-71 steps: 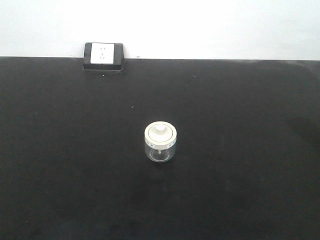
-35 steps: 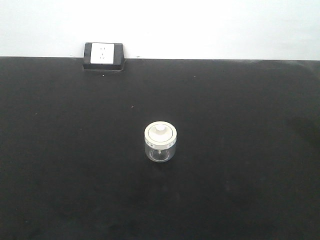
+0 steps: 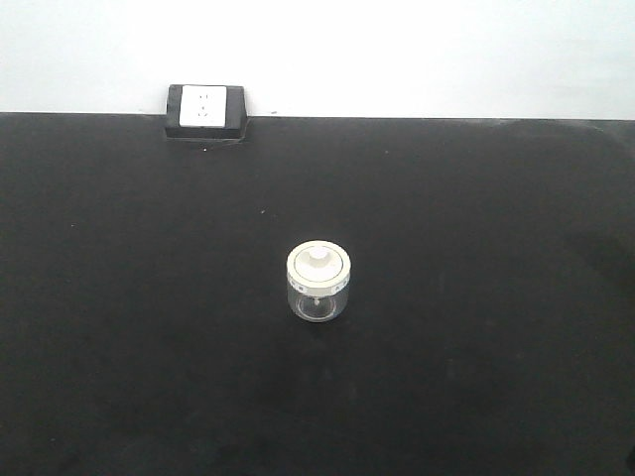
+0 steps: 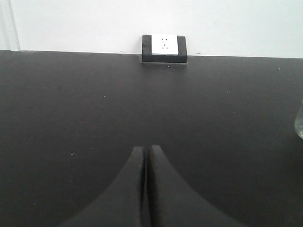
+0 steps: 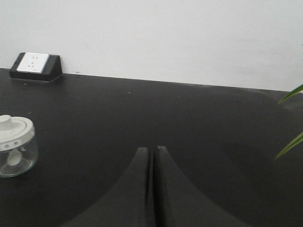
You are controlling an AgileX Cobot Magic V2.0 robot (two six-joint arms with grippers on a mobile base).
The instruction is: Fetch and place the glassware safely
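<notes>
1. The left gripper (image 4: pixel 147 156) was seen with its two dark, curved fingers pressed together, nothing held between them, low over the matte black table (image 4: pixel 71 104).
2. The right gripper (image 5: pixel 152 156) was likewise pictured closed and empty, its smooth black fingers meeting at a thin seam.
3. The glassware (image 3: pixel 318 283), a squat clear glass jar under a round cream-white lid with a central knob, was shown upright near the table's middle, well apart from both grippers; small marks ringed the lid's edge, too fine to be read.
4. A white socket plate in a black wedge-shaped housing (image 3: pixel 205 111) was set at the table's far edge against the pale wall.
5. Green leaf tips (image 5: pixel 291 118) were caught at the right wrist view's edge.
6. Nothing was found changed from the frames a second earlier.
</notes>
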